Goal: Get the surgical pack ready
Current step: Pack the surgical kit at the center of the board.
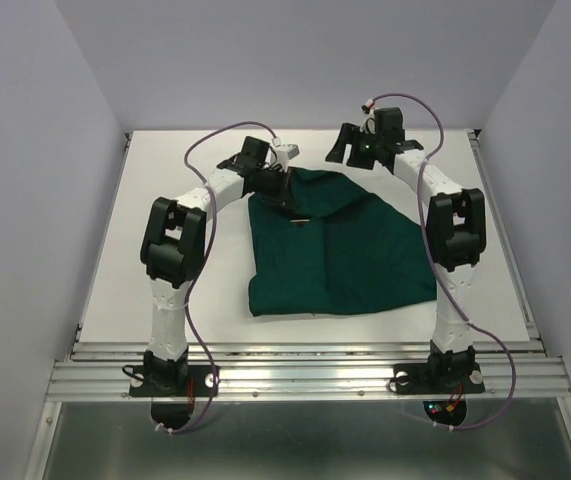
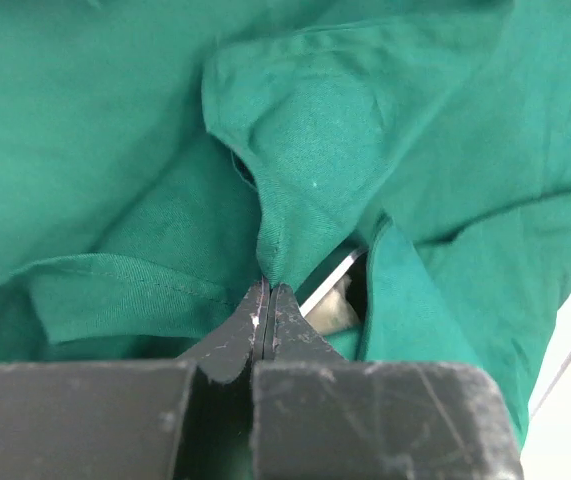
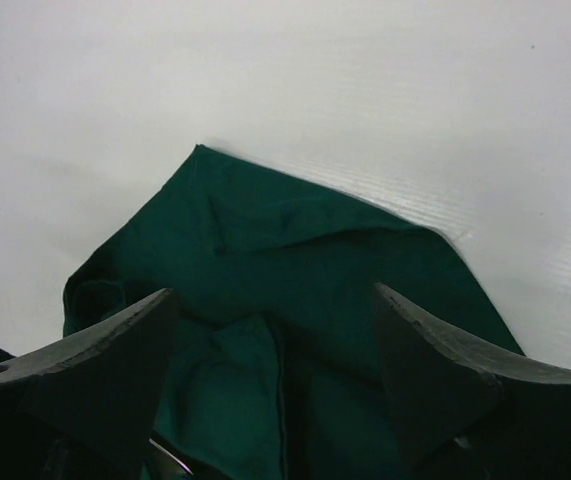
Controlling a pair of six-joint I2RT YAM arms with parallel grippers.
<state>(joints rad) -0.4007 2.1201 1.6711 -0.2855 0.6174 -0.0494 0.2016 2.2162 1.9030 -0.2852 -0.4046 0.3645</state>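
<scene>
The dark green drape lies bunched and folded over in the middle of the table. My left gripper is at its far left part, and in the left wrist view the gripper is shut on a raised fold of the drape. A gap in the cloth beside the jaws shows a bright steel tray rim and something pale under it. My right gripper hangs open above the drape's far corner, holding nothing. The forceps and gauze pads are hidden.
The white table has raised rails along its left and right sides. Grey walls close in on both sides. A metal rail at the near edge carries both arm bases. A small shiny edge shows at the bottom of the right wrist view.
</scene>
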